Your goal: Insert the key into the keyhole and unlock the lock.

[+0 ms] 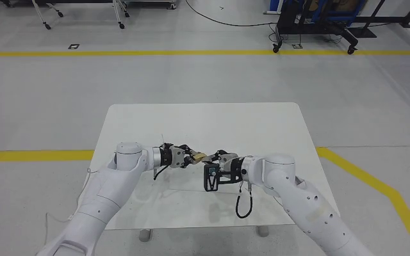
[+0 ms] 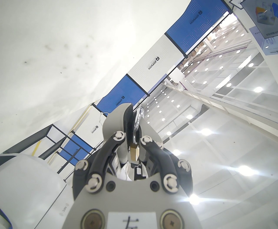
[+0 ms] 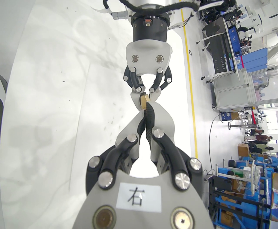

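While the left gripper (image 1: 190,155) clamps the brass lock (image 1: 200,155) above the table (image 1: 269,128), your right gripper (image 3: 147,112) sits closed, tips touching the lock's end, any key hidden inside its grip. Risk: slight misalignment could jam the key; hard twisting could slip the lock.

Glossy white arms (image 1: 282,168) carry black cables (image 3: 152,9), grey fingers (image 3: 164,121), silver screws (image 3: 182,180), labelled palms.
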Controlling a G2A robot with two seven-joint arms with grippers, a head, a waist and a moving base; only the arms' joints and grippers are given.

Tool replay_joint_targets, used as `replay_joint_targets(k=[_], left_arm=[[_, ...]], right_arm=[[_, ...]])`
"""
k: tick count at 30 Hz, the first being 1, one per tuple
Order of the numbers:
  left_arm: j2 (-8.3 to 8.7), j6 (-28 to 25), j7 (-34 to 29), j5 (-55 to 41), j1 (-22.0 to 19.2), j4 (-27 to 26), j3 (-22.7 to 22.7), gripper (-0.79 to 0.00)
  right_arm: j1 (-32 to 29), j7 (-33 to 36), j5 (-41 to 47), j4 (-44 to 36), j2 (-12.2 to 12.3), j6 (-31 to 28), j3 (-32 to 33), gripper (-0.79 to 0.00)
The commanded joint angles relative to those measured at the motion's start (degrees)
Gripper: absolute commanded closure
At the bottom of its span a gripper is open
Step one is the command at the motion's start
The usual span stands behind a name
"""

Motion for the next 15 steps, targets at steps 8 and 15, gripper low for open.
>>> replay_joint_targets(k=[8,15], left_arm=[[0.01,0.3,-0.4,-0.8,-0.1,0.3,0.2,0.0],[-0.02,1.0,-0.3,-1.8,-0.2,0.7,0.2,0.0]], right_arm=[[0.2,1.0,-0.9,-0.2,0.1,0.2,-0.6,0.0],[0.5,2.4,-2.8,-0.8,0.0,1.2,-2.1,0.0]])
